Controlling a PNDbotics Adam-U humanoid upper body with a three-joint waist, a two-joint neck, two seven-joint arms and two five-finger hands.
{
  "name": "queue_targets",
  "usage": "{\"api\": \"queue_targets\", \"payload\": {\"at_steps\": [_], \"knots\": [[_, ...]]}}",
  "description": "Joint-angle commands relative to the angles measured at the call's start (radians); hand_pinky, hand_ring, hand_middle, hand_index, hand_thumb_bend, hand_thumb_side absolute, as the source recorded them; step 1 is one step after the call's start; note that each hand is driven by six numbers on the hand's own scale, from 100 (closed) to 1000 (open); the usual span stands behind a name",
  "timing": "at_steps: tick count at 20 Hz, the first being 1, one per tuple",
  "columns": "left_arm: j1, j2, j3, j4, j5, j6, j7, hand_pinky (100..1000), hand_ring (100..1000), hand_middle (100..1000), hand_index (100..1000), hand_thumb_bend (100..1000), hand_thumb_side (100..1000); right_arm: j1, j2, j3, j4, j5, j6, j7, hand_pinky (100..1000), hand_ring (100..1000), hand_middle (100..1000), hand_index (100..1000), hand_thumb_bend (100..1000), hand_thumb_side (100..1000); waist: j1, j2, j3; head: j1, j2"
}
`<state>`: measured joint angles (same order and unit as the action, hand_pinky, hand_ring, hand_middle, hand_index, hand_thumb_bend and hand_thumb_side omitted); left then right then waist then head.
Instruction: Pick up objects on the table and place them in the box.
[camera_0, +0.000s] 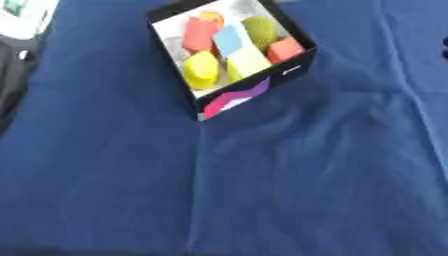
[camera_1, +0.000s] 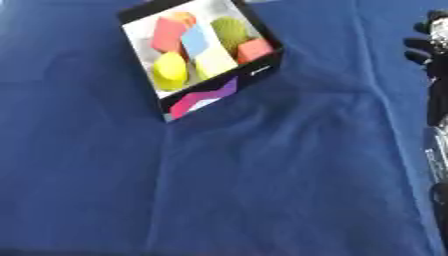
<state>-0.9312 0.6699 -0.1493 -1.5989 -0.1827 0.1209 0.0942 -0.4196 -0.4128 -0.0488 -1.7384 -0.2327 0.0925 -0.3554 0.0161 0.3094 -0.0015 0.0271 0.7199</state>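
Observation:
A black box (camera_0: 297, 67) with a pink and purple pattern on its front wall stands on the blue cloth at the upper middle. Inside lie several coloured blocks, among them a red one (camera_0: 199, 34), a light blue one (camera_0: 231, 40), a green one (camera_0: 260, 27) and a yellow one (camera_0: 201, 69). My right hand (camera_1: 428, 44) shows at the right edge of the right eye view, fingers relaxed, holding nothing, well apart from the box. A dark shape at the left edge of the left eye view looks like my left hand (camera_0: 16, 75); little of it shows.
The blue cloth (camera_0: 262, 180) covers the table, with creases running from the box toward the front. A white object (camera_0: 22, 15) sits at the top left corner, off the cloth.

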Motion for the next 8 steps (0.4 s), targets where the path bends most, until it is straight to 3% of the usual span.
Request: {"api": "queue_targets", "payload": {"at_steps": [1, 3, 4, 8], "knots": [[0.059, 0.056, 0.062, -0.116, 0.141, 0.024, 0.082, 758, 685, 731, 789, 100, 578, -0.002, -0.036, -0.018, -0.025, 0.005, -0.004, -0.013, 773, 742, 732, 820, 100, 660, -0.013, -0.038, 0.004, -0.018, -0.012], [0.125, 0.059, 0.086, -0.163, 0.198, 0.022, 0.114, 753, 667, 710, 771, 100, 593, 0.002, -0.037, -0.023, -0.029, 0.005, -0.006, -0.018, 772, 744, 733, 820, 100, 655, -0.018, -0.035, 0.007, -0.019, -0.023], [0.156, 0.053, 0.1, -0.183, 0.209, 0.017, 0.126, 757, 621, 651, 721, 100, 614, 0.006, -0.039, -0.026, -0.031, 0.006, -0.008, -0.021, 766, 740, 729, 819, 100, 651, -0.02, -0.034, 0.01, -0.022, -0.027], [0.251, -0.007, 0.145, -0.249, 0.246, -0.008, 0.151, 754, 631, 670, 746, 100, 639, 0.012, -0.046, -0.034, -0.035, 0.012, -0.013, -0.035, 769, 756, 745, 821, 100, 637, -0.026, -0.03, 0.016, -0.03, -0.039]]}}
